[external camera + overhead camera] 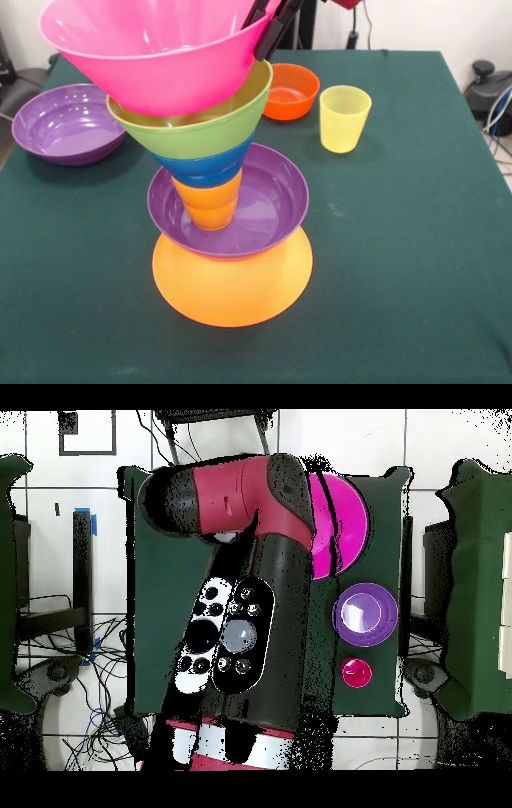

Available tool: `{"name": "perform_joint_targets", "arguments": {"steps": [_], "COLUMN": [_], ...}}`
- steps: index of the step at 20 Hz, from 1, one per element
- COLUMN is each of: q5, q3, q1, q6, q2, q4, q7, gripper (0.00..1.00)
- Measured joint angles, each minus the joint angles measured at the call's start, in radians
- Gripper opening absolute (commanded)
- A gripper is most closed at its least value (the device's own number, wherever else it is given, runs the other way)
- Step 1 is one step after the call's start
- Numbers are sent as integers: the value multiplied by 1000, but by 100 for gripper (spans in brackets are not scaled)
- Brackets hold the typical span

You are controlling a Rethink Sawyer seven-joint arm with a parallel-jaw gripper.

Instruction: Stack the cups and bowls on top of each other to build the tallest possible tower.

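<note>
The tower stands mid-table in the front view: an upturned yellow-orange bowl [232, 288], a purple bowl [272, 200], an orange cup [210, 204], a blue bowl [204, 166] and a green bowl [200, 132]. A big pink bowl [152, 56] is held tilted just above the green bowl. My gripper [268, 40] comes down from the top edge and is shut on the pink bowl's right rim. In the overhead view the arm [250, 584] hides the tower; only part of the pink bowl [342, 524] shows.
A second purple bowl [68, 124] sits at the left, and shows in the overhead view [365, 614]. A small orange-red bowl [290, 90] and a translucent yellow cup [345, 118] stand behind the tower to the right. A red-pink cup [356, 673] stands near the robot's base.
</note>
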Motion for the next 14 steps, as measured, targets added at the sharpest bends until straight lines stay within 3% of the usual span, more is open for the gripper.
{"name": "perform_joint_targets", "arguments": {"steps": [14], "q5": [12], "q3": [0], "q1": [7], "q6": [-20], "q2": [0], "q4": [0], "q7": [0], "gripper": [0]}}
